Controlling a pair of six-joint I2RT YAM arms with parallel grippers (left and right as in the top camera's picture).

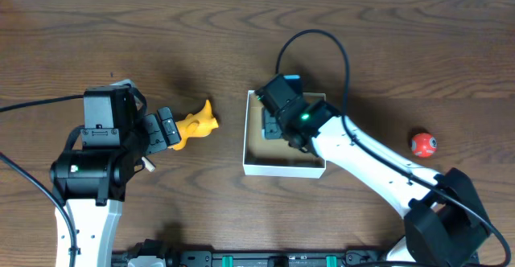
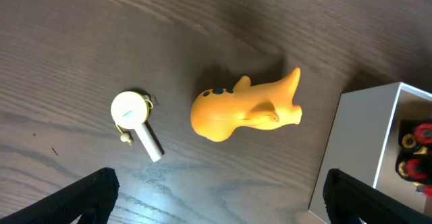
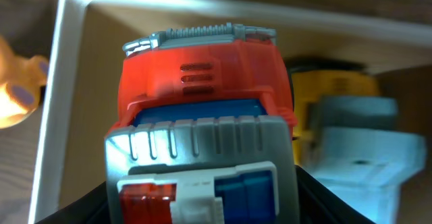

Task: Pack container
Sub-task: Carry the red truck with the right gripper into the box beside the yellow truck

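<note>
Two arms shared the packing at the wooden surface [image 1: 386,42]. At left, the left gripper [image 1: 171,129] hovered with its jaws spread wide and empty above a small white hand drum and a yellow animal toy [image 2: 243,108]. A careless descent could have caught the drum along with the toy, or shoved the toy into the nearby wall. The container [image 1: 282,169] sat at mid-surface, just right of the toy. Inside it, the right gripper [image 3: 201,200] had its jaws apparently pressed to the sides of a red toy truck [image 3: 202,89], beside a yellow piece [image 3: 331,89] and a pale blue piece [image 3: 358,150]. Released there, the truck might have landed tilted on its neighbours and crowded out what remained. Both arms reaching in together risked a collision. Well apart at right, a red ball [image 1: 423,143] could have rolled at a nudge.
</note>
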